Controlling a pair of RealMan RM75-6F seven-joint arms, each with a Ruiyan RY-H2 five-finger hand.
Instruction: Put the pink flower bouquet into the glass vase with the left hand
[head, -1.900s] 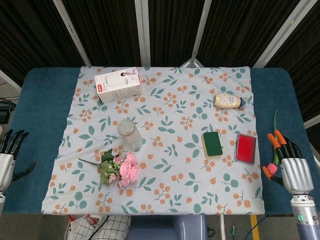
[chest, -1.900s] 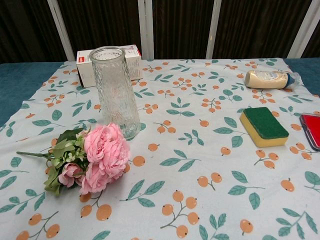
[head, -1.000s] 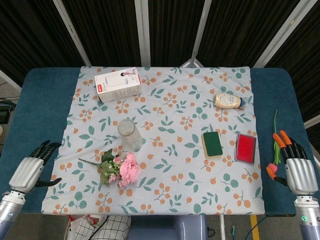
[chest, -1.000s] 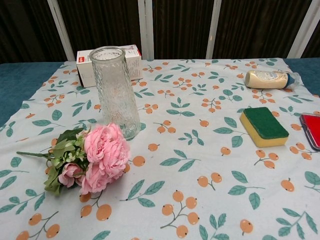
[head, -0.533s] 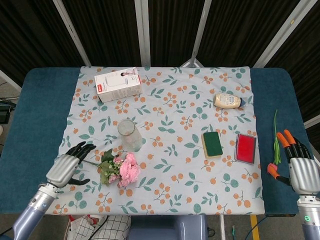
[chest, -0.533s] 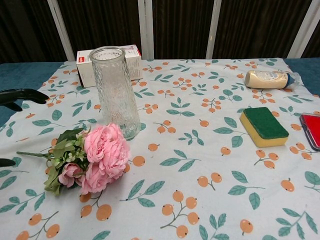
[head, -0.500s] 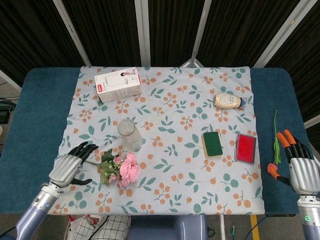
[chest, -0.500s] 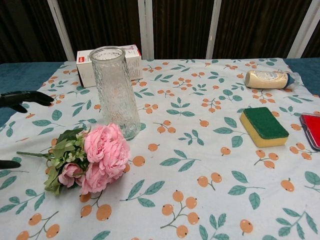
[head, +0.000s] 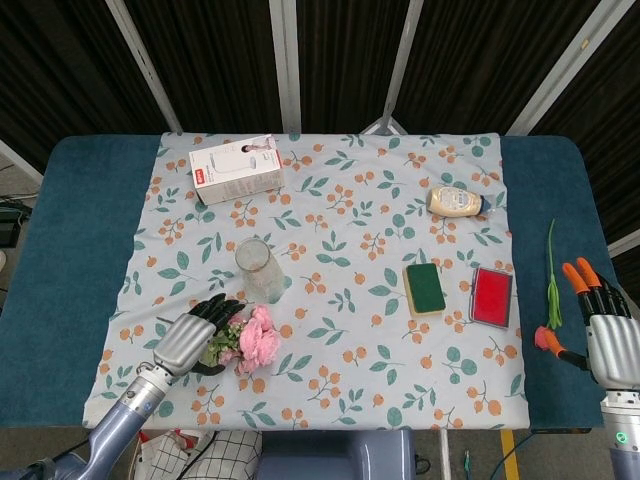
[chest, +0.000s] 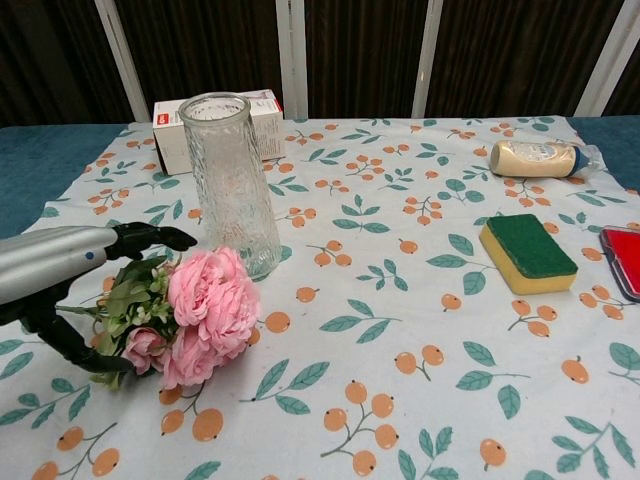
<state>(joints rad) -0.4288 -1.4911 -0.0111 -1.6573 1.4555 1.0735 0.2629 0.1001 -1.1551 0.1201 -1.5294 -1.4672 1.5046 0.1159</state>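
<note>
The left hand (chest: 60, 268) is spread over the stems, nothing gripped; the bouquet (chest: 185, 315) lies under and just beyond its fingertips, the vase (chest: 232, 182) standing close behind. If only leaves are caught, the bouquet could slip or droop. The vase might be knocked over on lifting, being so near. The right hand (head: 608, 335) is held spread, well apart.

Left hand (head: 187, 343) reaches forward, fingers spread; right hand (head: 612, 345) rests open.
</note>
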